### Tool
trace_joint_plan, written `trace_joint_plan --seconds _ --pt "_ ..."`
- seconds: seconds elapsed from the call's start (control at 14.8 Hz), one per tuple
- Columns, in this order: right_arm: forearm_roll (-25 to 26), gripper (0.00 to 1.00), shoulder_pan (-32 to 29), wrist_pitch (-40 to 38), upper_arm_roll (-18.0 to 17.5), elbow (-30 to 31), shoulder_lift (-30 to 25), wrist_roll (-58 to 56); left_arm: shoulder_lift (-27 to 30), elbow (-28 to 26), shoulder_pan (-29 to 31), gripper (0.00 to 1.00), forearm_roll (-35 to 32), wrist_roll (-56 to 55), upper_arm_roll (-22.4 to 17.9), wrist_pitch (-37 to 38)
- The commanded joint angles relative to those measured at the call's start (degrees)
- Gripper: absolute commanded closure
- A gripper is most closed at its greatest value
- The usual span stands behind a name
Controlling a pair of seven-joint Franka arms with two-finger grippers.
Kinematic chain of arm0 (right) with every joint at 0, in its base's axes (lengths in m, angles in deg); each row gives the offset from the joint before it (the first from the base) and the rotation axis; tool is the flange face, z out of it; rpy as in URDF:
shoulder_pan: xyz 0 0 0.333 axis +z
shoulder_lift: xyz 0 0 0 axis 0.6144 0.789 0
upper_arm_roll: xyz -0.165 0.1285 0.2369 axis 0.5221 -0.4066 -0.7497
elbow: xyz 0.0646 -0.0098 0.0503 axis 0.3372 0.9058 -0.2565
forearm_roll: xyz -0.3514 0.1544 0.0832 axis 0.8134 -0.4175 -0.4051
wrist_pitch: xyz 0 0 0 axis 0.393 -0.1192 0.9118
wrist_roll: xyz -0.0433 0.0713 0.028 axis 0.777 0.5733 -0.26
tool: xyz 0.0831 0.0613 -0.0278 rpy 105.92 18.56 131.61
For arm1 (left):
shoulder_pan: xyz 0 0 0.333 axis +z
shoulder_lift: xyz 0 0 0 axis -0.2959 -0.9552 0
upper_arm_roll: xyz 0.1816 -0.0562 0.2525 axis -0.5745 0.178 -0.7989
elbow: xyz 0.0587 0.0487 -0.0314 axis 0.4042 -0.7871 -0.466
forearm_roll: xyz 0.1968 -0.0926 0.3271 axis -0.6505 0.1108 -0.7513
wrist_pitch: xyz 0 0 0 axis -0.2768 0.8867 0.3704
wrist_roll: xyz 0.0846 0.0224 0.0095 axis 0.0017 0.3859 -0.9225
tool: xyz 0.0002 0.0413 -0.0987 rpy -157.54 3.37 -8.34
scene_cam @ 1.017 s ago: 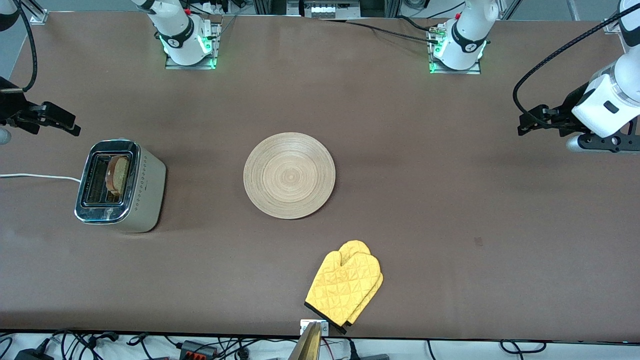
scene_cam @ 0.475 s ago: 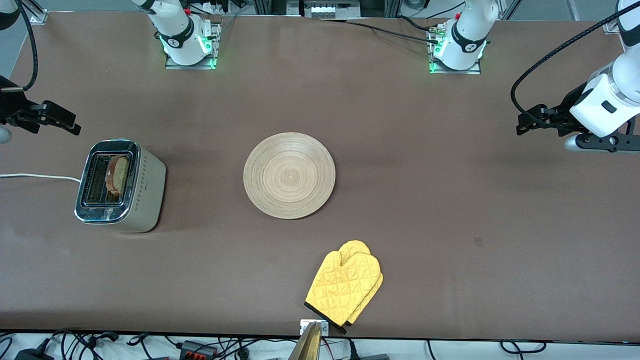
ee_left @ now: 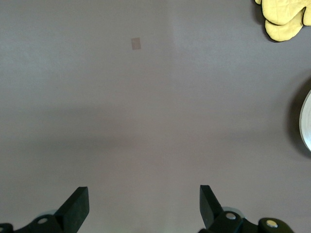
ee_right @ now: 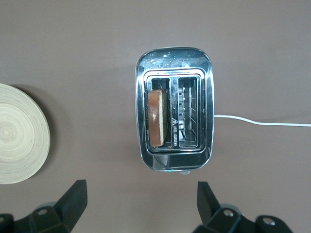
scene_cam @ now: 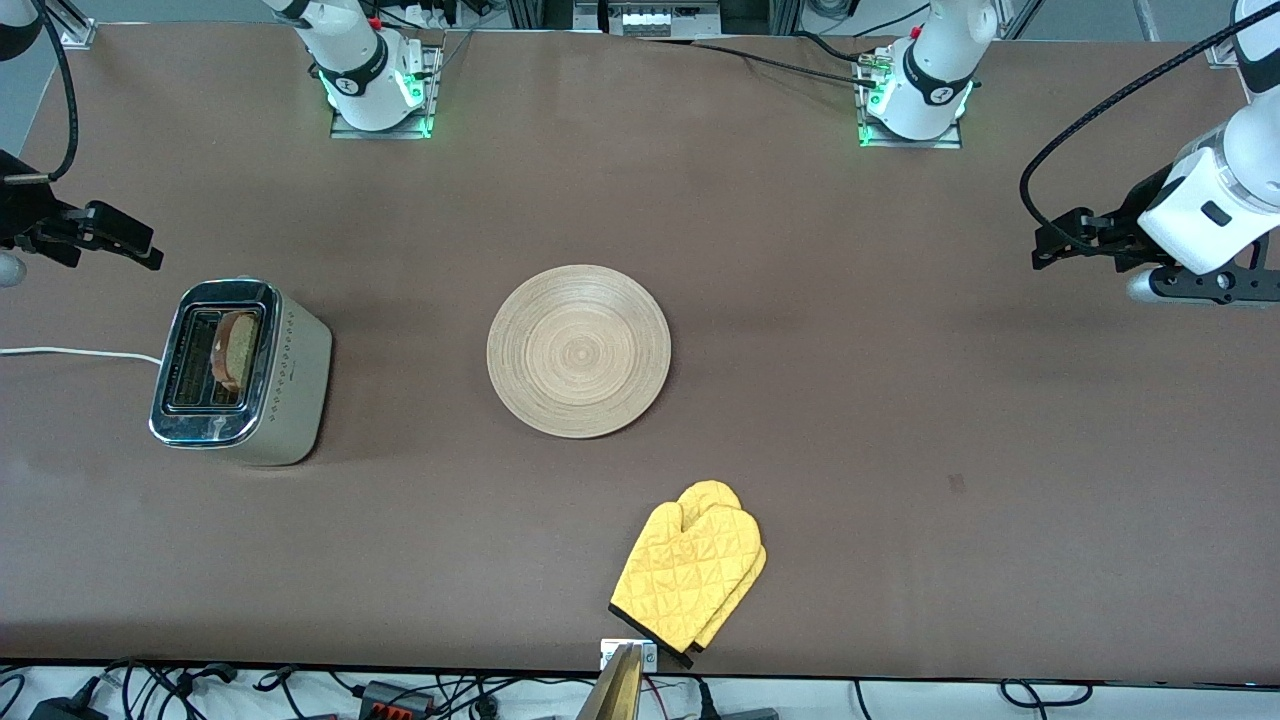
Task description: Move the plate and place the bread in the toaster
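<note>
Bread (scene_cam: 237,349) is seated in toaster (scene_cam: 240,372) at the right arm's end; plate (scene_cam: 578,350) lies mid-surface. Left gripper (ee_left: 144,206) and right gripper (ee_right: 141,204) are held apart, fingers open, empty. Task judged complete; no further move is called for.

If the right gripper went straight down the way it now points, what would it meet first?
Probably bare table just beside the toaster. The open right gripper points down there, so it would likely miss the bread in the slot, though depth is unclear.

Front cam's high up, facing the arms' bases at 12 o'clock; both wrist cams look straight down, each catching the plate (scene_cam: 578,350) edge.
</note>
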Motion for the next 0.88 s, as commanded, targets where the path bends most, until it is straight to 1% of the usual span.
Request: trace_joint_plan --seconds 0.0,0.81 --pt "0.8 0.0 -0.5 0.0 -0.7 1.2 -1.2 -0.7 0.4 0.1 0.3 0.0 0.6 1.1 0.3 0.7" --pt "1.9 0.0 -0.3 0.7 -0.8 1.3 -1.3 -0.7 0.4 0.2 0.3 0.0 0.6 1.2 0.3 0.7"
